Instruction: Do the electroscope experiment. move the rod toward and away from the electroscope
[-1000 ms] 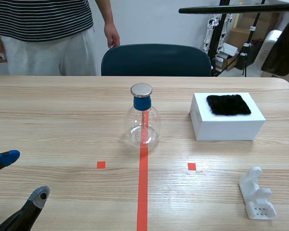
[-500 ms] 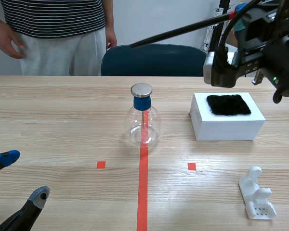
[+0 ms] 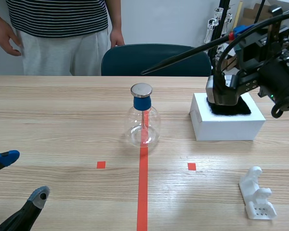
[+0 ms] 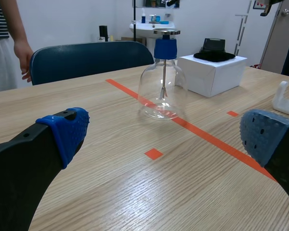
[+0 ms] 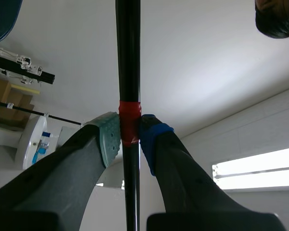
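- Rod [image 5: 127, 57] is pinched at red band [image 5: 129, 109] by right gripper [image 5: 129, 132], tip aimed at electroscope [image 3: 142, 120] for induction (cap [image 3: 141, 90] untouched).
- Left gripper [image 4: 166, 132] is parked open, empty.

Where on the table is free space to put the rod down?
Widest bare wood: left of the electroscope, beyond the open left gripper. Also the strip between the white box and the white holder. Crowded at the box, under the right gripper holding the rod.

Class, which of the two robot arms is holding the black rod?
The right arm: its jaws are shut on the rod at its red band, while the left arm has its jaws open and empty.
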Tool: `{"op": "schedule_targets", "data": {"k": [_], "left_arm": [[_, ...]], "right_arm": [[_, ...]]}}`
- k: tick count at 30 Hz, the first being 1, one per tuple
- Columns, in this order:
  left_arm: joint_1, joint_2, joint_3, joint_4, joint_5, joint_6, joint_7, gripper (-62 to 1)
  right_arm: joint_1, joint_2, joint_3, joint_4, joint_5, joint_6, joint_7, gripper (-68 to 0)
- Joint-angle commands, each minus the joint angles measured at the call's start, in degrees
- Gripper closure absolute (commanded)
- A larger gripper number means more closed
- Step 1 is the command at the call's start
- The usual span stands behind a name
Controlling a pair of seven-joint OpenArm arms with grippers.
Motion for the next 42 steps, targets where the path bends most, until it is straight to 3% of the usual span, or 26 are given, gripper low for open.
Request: {"op": "schedule_targets", "data": {"k": [1, 4, 9, 22, 25, 32, 42], "left_arm": [[-0.2, -0.5, -0.2, 1.2, -0.5, 0.1, -1.0, -62.3], [-0.2, -0.5, -0.2, 1.2, -0.5, 0.1, -1.0, -62.3], [-0.2, -0.5, -0.2, 1.2, -0.5, 0.1, -1.0, -62.3], [-0.2, -0.5, -0.2, 1.2, -0.5, 0.1, -1.0, -62.3], [-0.2, -0.5, -0.2, 1.2, -0.5, 0.1, -1.0, -62.3], [-0.2, -0.5, -0.2, 1.2, -0.5, 0.1, -1.0, -62.3], [-0.2, -0.5, -0.2, 1.2, -0.5, 0.1, -1.0, -62.3]], "right_arm": [[1.3, -0.5, 0.8, 0.4, -0.6, -0.8, -0.5, -5.5], [1.3, -1.0, 0.8, 0.1, -1.4, -0.7, -0.4, -5.5], [1.3, -1.4, 0.8, 0.1, -2.7, 1.8, 0.0, -5.5], [1.3, -2.2, 0.8, -0.3, -3.7, 2.2, 0.8, -5.5], [1.3, -1.9, 1.4, 0.6, -1.2, 2.2, 0.8, -5.5], [-1.8, 1.2, 6.6, 9.0, 9.9, 2.2, 0.8, -5.5], [-19.3, 1.8, 21.4, 25.6, 21.4, 2.1, 0.8, -5.5]]}}
